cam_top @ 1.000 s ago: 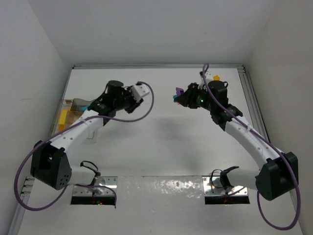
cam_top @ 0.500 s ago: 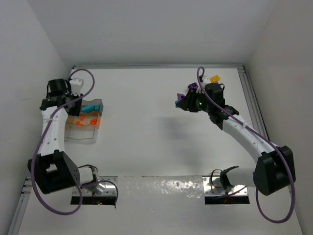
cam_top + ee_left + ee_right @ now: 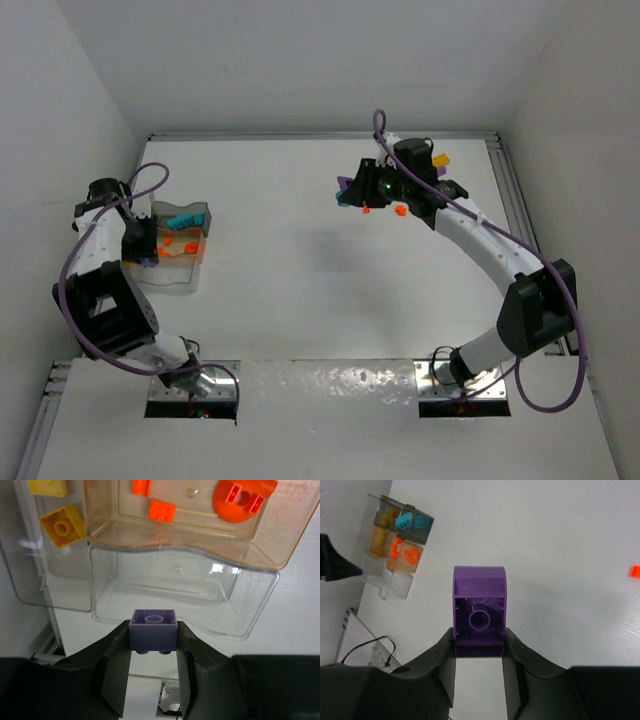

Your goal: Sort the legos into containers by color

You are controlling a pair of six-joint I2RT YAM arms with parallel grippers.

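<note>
The clear divided container (image 3: 190,283) stands at the table's left. My left gripper (image 3: 153,636) is shut on a pale purple lego (image 3: 153,629), held just above the near rim of an empty compartment (image 3: 165,592). That gripper (image 3: 140,243) hangs over the container's left side. The compartment beyond it holds orange legos (image 3: 161,510), the one to its left yellow legos (image 3: 61,526), and another holds teal legos (image 3: 182,220). My right gripper (image 3: 479,640) is shut on a darker purple lego (image 3: 479,611), high over the table's back middle (image 3: 350,192).
Two small orange legos (image 3: 366,209) (image 3: 399,209) lie on the table under the right arm, and a yellow lego (image 3: 438,159) lies behind it. An orange lego (image 3: 634,571) shows at the right edge of the right wrist view. White walls close in three sides.
My left arm has swung from the table's middle out to the left and now hangs over the container. My right arm has shifted left with its purple lego, uncovering two orange legos.
</note>
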